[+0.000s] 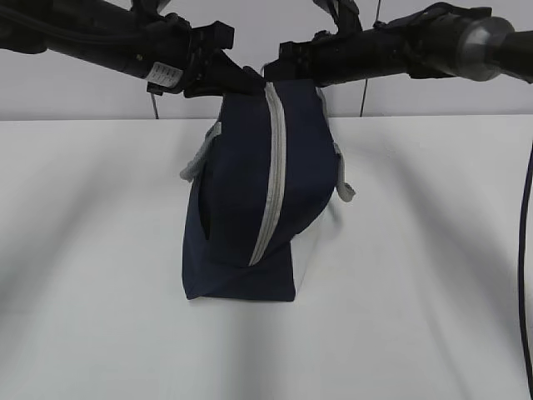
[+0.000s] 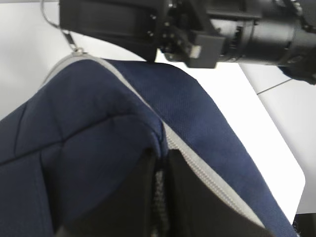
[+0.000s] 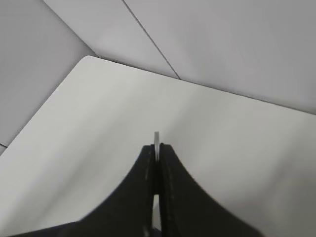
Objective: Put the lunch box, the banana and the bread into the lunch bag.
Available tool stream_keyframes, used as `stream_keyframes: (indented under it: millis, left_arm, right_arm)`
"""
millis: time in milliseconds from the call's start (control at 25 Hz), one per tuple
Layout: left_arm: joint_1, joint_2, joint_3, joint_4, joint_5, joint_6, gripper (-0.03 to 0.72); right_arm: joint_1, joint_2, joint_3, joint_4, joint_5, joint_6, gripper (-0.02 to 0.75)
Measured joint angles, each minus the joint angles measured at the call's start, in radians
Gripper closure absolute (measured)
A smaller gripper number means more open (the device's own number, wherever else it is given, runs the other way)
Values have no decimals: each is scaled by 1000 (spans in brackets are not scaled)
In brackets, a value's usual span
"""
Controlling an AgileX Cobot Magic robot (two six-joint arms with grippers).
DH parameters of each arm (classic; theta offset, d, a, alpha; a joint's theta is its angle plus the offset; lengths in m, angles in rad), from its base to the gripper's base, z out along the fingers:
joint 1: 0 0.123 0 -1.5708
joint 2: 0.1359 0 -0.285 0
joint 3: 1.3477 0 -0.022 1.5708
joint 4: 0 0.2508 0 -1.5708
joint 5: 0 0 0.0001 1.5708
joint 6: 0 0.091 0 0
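The dark navy lunch bag (image 1: 241,192) stands on the white table, and its grey zipper (image 1: 275,158) looks shut along the top. My left gripper (image 1: 246,82) is at the bag's top end. In the left wrist view it (image 2: 161,158) is shut on a fold of the bag's fabric (image 2: 98,148) beside the zipper (image 2: 207,173). My right gripper (image 1: 281,54) is at the same end. In the right wrist view it (image 3: 157,147) is shut on a thin metal sliver, apparently the zipper's ring pull (image 3: 156,137). The lunch box, banana and bread are out of view.
Grey strap handles (image 1: 197,162) hang on both sides of the bag. The white table (image 1: 100,267) spreads around it, with its rounded far corner in the right wrist view (image 3: 89,61). A black cable (image 1: 525,250) hangs at the right edge.
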Motion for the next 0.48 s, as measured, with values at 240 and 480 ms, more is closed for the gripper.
stream_keyframes:
  millis: [240,480]
  left_arm:
    - [0,-16,0,3,8,32,659]
    - [0,-16,0,7,11,34,659]
  right_arm:
    - [0,50,-6,22,0,46,754]
    - [0,74,-10,35,-6,55,754]
